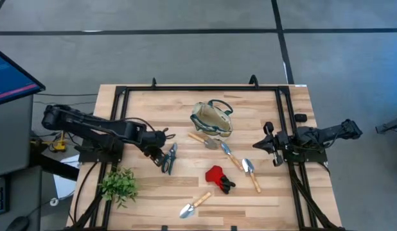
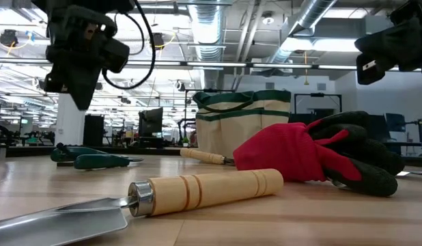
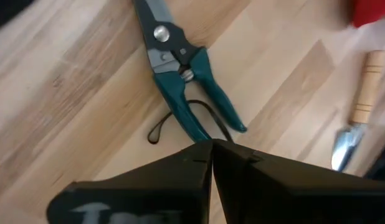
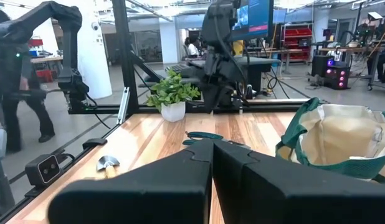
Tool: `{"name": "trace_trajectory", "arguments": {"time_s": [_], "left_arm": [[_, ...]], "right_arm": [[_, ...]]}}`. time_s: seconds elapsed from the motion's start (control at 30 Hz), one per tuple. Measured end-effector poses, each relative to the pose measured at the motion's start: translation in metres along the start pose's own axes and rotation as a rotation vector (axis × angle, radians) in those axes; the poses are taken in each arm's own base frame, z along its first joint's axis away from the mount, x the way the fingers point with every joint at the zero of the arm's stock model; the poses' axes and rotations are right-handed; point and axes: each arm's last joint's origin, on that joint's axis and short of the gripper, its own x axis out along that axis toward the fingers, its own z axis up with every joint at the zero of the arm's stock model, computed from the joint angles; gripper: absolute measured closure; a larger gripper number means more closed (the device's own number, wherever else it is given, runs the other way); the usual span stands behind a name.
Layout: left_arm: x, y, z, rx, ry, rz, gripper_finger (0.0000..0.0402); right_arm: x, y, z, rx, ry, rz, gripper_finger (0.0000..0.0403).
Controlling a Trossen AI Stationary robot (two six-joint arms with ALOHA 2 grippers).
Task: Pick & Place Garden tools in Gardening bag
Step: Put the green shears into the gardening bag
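Note:
The teal-handled pruning shears lie flat on the wooden table; in the left wrist view a black cord loop shows at their handles. My left gripper is shut and hovers just above and left of them, touching nothing. The beige bag with green trim stands open at the table's far middle. Three wooden-handled trowels lie to its near right. Another trowel lies near the front edge. A red-and-black glove lies in the middle. My right gripper is shut at the right, clear of the table.
A small leafy plant in a white pot stands at the near left, close to my left arm. A black metal frame runs around the table's edges. Bare wood lies between the shears and the bag.

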Motion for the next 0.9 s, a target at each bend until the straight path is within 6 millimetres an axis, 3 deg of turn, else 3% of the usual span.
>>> {"name": "trace_trajectory", "arguments": {"time_s": [0.17, 0.57, 0.9], "left_arm": [[0.018, -0.004, 0.006, 0.004, 0.006, 0.010, 0.0367], [0.043, -0.004, 0.010, -0.062, 0.041, 0.069, 0.0229], [0.064, -0.002, 0.011, -0.068, 0.068, 0.116, 0.0209]], "right_arm": [[0.000, 0.000, 0.000, 0.000, 0.000, 0.000, 0.0403], [0.000, 0.000, 0.000, 0.000, 0.000, 0.000, 0.0403], [0.000, 0.000, 0.000, 0.000, 0.000, 0.001, 0.0403]]}}
